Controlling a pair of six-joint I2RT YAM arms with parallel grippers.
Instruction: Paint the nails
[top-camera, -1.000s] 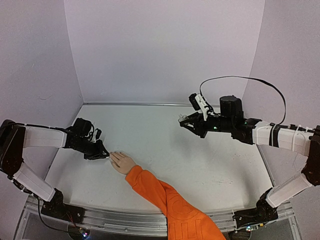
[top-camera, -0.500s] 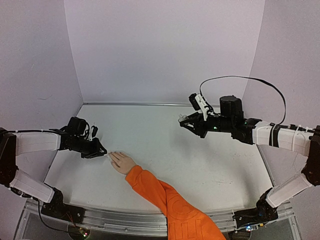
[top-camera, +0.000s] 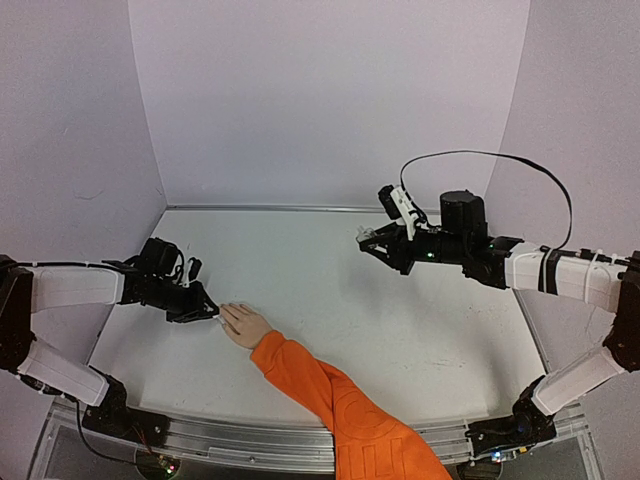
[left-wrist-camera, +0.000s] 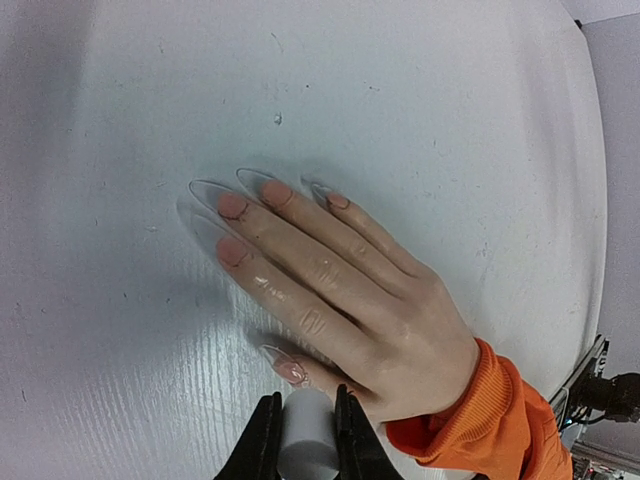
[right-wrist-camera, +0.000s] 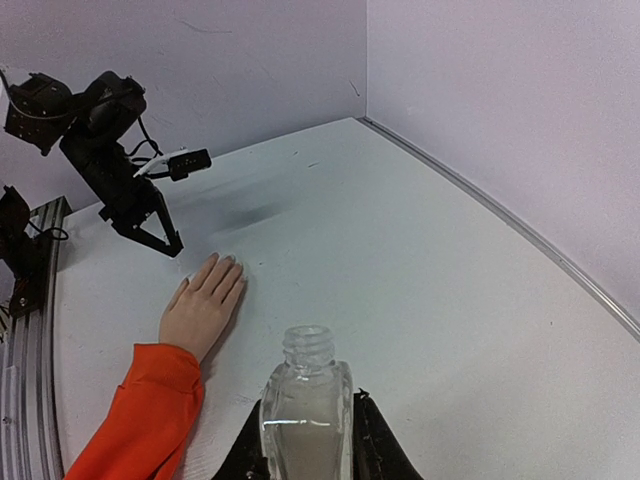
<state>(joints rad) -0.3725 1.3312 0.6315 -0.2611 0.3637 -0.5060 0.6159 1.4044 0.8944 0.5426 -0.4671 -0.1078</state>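
Observation:
A pale hand with an orange sleeve lies flat on the white table. Its nails are long and clear, with the thumb nail nearest my fingers. My left gripper is shut on a white cylindrical brush cap, just beside the thumb; the brush tip is hidden. In the top view the left gripper is at the fingertips of the hand. My right gripper is shut on an open clear bottle and holds it above the table at mid right.
The sleeve runs from the hand to the near edge. White walls stand at the back and sides, with a metal strip along the table's edge. The left arm shows in the right wrist view.
The left gripper drew back a little to the left, then came back to the hand's fingertips. The right arm and bottle have not moved.

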